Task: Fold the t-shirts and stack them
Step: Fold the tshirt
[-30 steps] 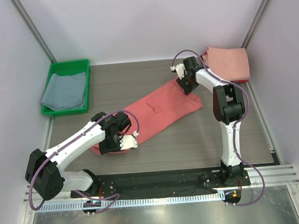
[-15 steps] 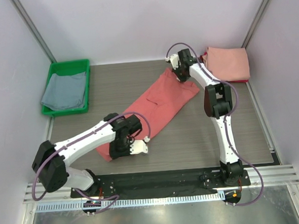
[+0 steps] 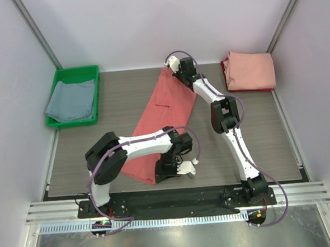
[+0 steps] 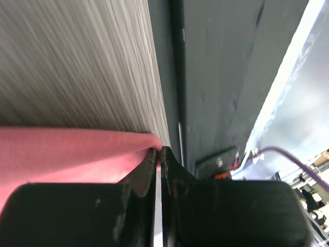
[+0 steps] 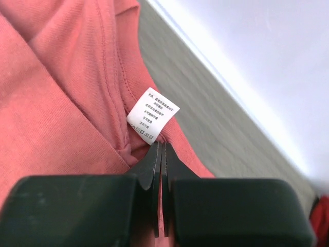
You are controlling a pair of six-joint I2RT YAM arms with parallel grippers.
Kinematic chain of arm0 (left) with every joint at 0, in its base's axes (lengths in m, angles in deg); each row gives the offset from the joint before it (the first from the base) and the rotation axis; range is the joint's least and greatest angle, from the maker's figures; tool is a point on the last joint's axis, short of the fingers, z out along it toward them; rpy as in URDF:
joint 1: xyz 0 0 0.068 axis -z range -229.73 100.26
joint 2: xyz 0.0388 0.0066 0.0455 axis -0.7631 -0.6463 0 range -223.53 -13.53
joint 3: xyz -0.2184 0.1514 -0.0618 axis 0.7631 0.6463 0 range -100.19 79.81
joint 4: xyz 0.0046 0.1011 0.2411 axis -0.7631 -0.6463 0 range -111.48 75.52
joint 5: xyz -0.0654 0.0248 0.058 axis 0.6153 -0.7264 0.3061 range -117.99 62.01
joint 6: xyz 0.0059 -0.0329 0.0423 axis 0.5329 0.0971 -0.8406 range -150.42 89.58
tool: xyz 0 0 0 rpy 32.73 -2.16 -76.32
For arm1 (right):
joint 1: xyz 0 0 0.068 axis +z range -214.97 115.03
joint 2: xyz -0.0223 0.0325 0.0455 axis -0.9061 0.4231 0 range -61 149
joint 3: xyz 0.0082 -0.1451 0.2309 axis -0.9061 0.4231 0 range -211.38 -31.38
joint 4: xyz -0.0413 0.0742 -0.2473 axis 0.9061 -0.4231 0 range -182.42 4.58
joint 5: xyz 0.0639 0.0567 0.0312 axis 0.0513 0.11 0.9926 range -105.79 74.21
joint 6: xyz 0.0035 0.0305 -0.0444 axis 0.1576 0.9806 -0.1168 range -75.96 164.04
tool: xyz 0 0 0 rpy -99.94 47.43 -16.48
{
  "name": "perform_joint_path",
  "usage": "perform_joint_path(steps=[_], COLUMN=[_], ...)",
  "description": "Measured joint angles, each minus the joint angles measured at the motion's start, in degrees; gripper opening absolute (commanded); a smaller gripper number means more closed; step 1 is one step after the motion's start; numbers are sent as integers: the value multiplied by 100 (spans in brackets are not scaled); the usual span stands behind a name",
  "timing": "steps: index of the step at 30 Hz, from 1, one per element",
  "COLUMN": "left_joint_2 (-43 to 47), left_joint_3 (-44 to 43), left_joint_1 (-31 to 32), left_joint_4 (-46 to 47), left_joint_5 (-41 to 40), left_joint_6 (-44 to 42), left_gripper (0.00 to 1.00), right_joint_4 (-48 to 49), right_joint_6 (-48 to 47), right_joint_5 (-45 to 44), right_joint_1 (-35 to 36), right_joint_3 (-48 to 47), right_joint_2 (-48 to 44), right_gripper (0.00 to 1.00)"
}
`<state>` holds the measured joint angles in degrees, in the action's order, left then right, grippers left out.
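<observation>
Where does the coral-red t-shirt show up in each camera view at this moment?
Top external: the coral-red t-shirt lies stretched diagonally across mid-table, from far centre to near centre.
Left wrist: lower left, its edge pinched in the left gripper.
Right wrist: fills the left and centre, with its white neck label just above the shut right gripper.
Shared landmark: the grey wood-grain table, bare beside the shirt in all three.

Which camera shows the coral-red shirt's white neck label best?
Right wrist: the white neck label sits mid-frame, just above the right gripper pinching the coral-red t-shirt. In top external it cannot be made out; left wrist shows only a cloth edge.
</observation>
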<state>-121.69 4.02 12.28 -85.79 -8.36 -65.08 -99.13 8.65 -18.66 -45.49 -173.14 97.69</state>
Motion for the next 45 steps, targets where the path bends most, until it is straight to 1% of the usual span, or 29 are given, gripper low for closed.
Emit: perform_joint_path(steps=[2,5,7,8,9,12,16,17,19,22,24,26,28,30,31,33,35,37,41,45], left_joint_2=[-278,-654,-828,-901,-960,-953,-640,-463,-96,498,844,951,898,710,586,417,321,310,299,210], left_joint_3=[-245,-645,-914,-1064,-1237,-1665,-1993,-2015,-2072,-2017,-1836,-1659,-1429,-1266,-1180,-973,-745,-492,2,538], left_joint_1=[52,127,179,205,234,249,214,181,66,-369,-916,-1620,-2369,-2988,-3215,-3399,-3405,-3351,-3340,-3421], left_joint_4=[46,254,363,450,529,675,789,791,745,811,870,933,1088,1156,1200,1305,1388,1491,1744,1952], left_joint_5=[160,374,459,494,525,551,387,323,151,-151,-407,-417,-393,-343,-289,-177,-66,26,146,140], left_joint_6=[17,129,291,396,492,844,1134,1202,1340,1652,1934,2199,2481,2699,2761,2861,2894,2935,2986,3088], left_gripper=[5,11,16,21,23,29,36,40,43,41,40,39,38,35,34,34,33,33,32,32], right_joint_4=[337,957,1296,1436,1585,1816,1794,1790,1578,1239,1071,933,798,678,608,470,208,-44,-378,-553], right_joint_6=[-44,-48,61,164,286,605,1062,1198,1563,2260,2647,2953,3121,3296,3377,3501,3606,3676,3724,3720], right_joint_5=[15,66,90,105,105,26,-98,-109,-107,28,238,490,719,979,1128,1421,1681,1871,2055,2131], right_joint_1=[79,168,225,247,260,258,175,136,33,-203,-350,-518,-629,-656,-643,-577,-522,-474,-393,-295], right_joint_3=[-85,-249,-345,-369,-372,-385,-334,-236,127,870,1377,1947,2420,2852,3051,3449,3823,3998,4063,4004], right_joint_2=[146,422,570,621,647,638,330,149,-409,-1589,-2356,-3169,-3724,-4061,-4138,-4142,-3958,-3659,-3112,-2874], right_gripper=[4,7,19,27,40,49,52,52,53,53,54,54,54,54,53,53,52,52,51,50])
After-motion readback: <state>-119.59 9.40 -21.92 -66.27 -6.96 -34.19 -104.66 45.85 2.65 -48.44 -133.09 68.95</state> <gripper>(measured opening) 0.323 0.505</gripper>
